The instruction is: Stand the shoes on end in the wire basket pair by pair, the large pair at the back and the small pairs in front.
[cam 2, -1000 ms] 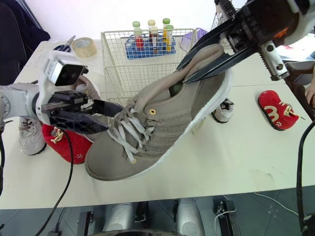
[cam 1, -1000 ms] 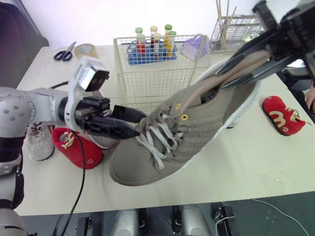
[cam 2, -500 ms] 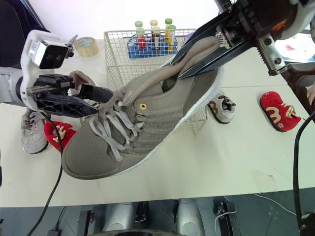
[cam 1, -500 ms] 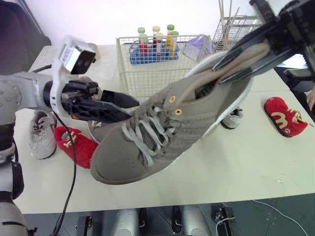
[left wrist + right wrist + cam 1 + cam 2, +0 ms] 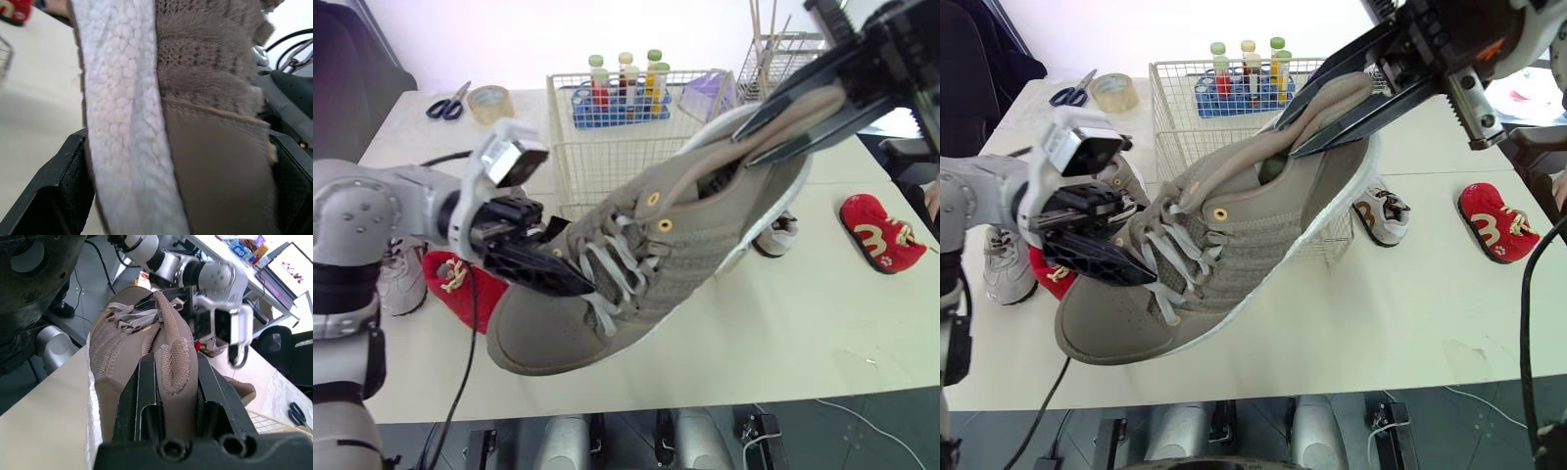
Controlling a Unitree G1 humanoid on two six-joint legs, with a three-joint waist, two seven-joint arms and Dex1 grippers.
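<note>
Left eye view: one large tan shoe (image 5: 685, 245) hangs tilted over the bench (image 5: 822, 313), toe low, just in front of the single wire basket (image 5: 617, 147). Two red slippers on the bench, left slipper (image 5: 450, 279) and right slipper (image 5: 871, 230). Two small white shoes too, left white shoe (image 5: 396, 284) and right white shoe (image 5: 778, 235).

The right arm reaches in high, right claw (image 5: 751, 142) clenched on the heel collar. The left arm bends across, left claw (image 5: 576, 264) by the laces.

Left wrist view: its fingers (image 5: 54, 191) straddle sole and upper, closing on the shoe.

Right wrist view: the heel collar is pinched between fingers (image 5: 139, 396).
</note>
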